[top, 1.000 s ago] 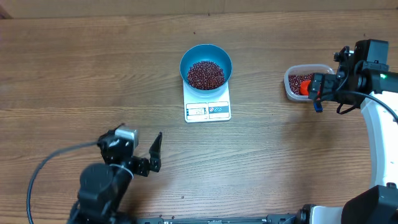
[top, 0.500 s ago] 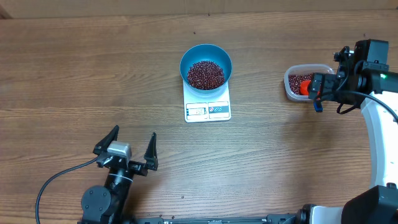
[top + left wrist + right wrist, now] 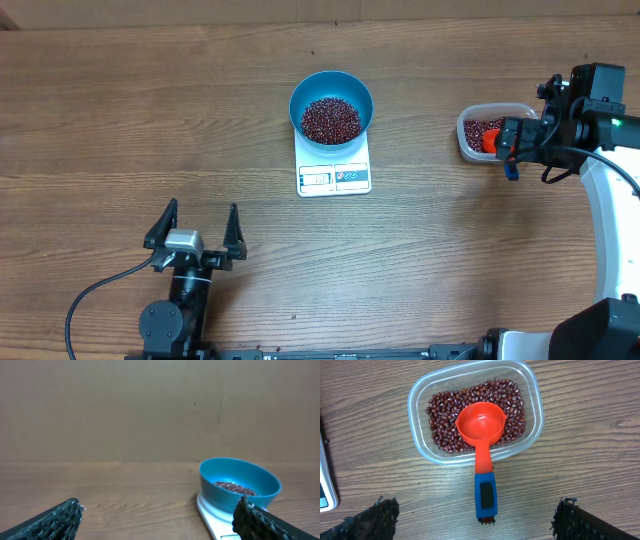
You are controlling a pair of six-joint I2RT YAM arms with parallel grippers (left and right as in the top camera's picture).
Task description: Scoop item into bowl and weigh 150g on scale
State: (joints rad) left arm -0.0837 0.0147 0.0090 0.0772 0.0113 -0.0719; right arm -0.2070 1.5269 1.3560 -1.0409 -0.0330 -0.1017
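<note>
Both claws fully spread, nothing held. Left claw (image 3: 200, 212) idle, well apart from the work. Right claw (image 3: 476, 519) hangs over the blue handle of the scoop (image 3: 481, 425), which lies in the tub (image 3: 420, 440). Bowl (image 3: 297, 95) of beans (image 3: 331, 120) sits on scale (image 3: 334, 177); display unreadable. Judgement: grip the handle squarely, lift level, add small portions.

One blue bowl (image 3: 331, 82), one scale (image 3: 334, 176), one clear tub (image 3: 534, 415), one scoop (image 3: 483, 462) — and beans (image 3: 331, 120) in two heaps, uncounted.
</note>
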